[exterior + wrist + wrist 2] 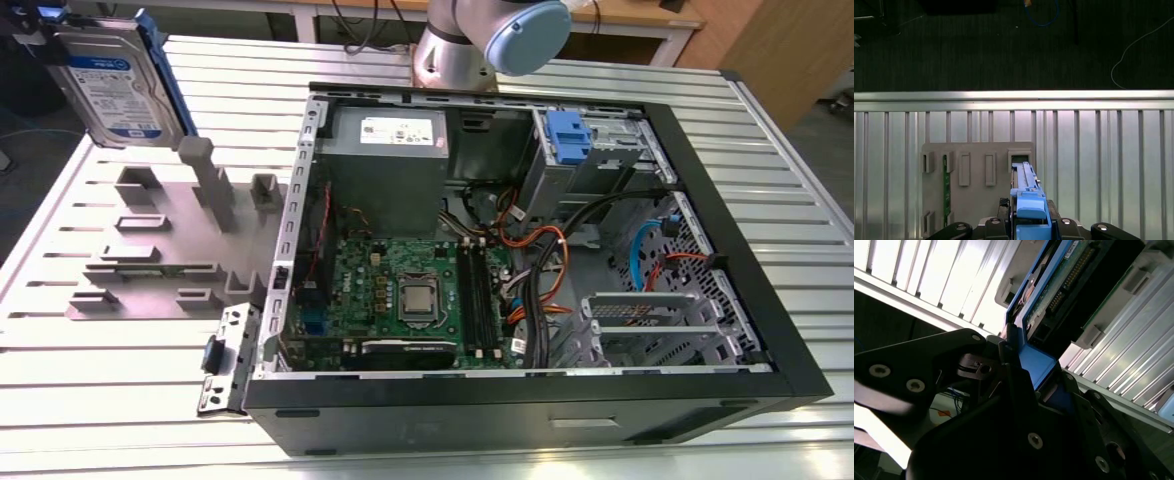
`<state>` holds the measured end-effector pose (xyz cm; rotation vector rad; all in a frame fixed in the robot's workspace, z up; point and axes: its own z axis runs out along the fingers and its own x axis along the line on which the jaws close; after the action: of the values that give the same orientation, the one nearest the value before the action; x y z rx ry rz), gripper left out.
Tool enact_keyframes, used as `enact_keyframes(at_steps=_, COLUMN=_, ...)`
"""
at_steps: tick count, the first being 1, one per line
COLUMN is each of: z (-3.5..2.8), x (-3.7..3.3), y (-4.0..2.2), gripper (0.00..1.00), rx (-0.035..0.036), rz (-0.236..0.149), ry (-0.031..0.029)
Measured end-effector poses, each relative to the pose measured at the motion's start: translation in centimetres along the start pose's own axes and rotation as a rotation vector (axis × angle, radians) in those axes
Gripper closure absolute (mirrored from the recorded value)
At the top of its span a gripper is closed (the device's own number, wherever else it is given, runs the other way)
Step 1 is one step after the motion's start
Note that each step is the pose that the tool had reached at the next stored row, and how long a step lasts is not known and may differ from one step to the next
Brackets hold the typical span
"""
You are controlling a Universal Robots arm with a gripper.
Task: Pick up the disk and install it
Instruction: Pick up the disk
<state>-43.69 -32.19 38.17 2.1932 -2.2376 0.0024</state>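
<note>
End effector (1028, 225) is closed on the disk (120, 90), gripping its blue rail. Disk hangs upright below it, lower end at slot of grey holder block (974, 200); cannot tell if free. Pick approx. done, install in PC case (507, 410) not yet.

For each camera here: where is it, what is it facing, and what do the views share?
Exterior view: off the arm, high, looking down on the computer case and table; an arm joint shows.
First wrist view: on the wrist, looking down past the gripper at the holder block.
Second wrist view: on the wrist, close along the gripper.
Shared: all three show the disk.
</note>
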Motion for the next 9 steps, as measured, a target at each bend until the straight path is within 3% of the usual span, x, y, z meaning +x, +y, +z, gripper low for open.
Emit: enact_keyframes(at_steps=9, z=-0.88, x=0.0, y=0.0, gripper=0.64, rx=0.0002, rz=0.0, ry=0.0001)
